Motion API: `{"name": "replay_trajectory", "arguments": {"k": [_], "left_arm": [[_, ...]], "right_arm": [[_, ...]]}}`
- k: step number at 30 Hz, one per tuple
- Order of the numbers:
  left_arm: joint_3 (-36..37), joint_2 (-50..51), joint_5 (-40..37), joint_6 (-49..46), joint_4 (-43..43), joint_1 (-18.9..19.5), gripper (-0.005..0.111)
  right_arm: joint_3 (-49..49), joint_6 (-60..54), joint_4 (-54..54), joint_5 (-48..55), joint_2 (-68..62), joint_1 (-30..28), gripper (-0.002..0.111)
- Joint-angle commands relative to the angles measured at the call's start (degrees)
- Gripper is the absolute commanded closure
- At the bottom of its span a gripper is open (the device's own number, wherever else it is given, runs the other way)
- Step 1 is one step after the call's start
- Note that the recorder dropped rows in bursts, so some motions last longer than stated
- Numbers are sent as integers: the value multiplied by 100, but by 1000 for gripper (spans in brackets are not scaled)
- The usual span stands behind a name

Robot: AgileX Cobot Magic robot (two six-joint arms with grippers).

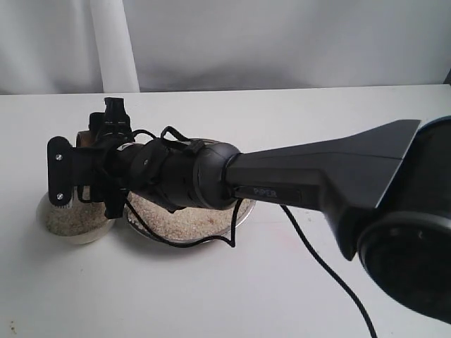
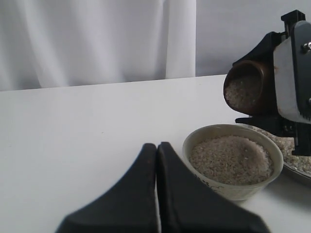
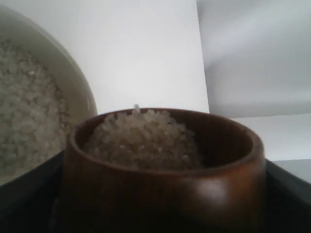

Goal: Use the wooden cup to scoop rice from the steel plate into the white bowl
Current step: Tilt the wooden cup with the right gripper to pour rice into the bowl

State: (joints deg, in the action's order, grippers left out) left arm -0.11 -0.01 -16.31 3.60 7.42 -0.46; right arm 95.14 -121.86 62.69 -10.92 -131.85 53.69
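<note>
The wooden cup is heaped with rice and tilted on its side, its mouth turned toward the white bowl. My right gripper is shut on the cup, one finger below it. It holds the cup just above the bowl's far rim. The bowl is nearly full of rice. Beside it stands the steel plate with a layer of rice, partly hidden by my right arm. My left gripper is shut and empty, high over the table near the bowl.
The white table ends at a pale curtain backdrop behind. A black cable trails from my right arm across the table. The bulky right arm spans the scene from the right side.
</note>
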Motion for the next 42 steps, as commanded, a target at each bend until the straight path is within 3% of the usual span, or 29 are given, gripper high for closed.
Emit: {"name": "replay_trajectory", "arguments": {"k": [1,42], "left_arm": [[11,1,65,27,-47,-18,107],[11,1,65,27,-47,-18,107]], "right_arm": [[65,-95,-80,-164,13,55,108],[65,-95,-1645,-815,-196,122,108]]}}
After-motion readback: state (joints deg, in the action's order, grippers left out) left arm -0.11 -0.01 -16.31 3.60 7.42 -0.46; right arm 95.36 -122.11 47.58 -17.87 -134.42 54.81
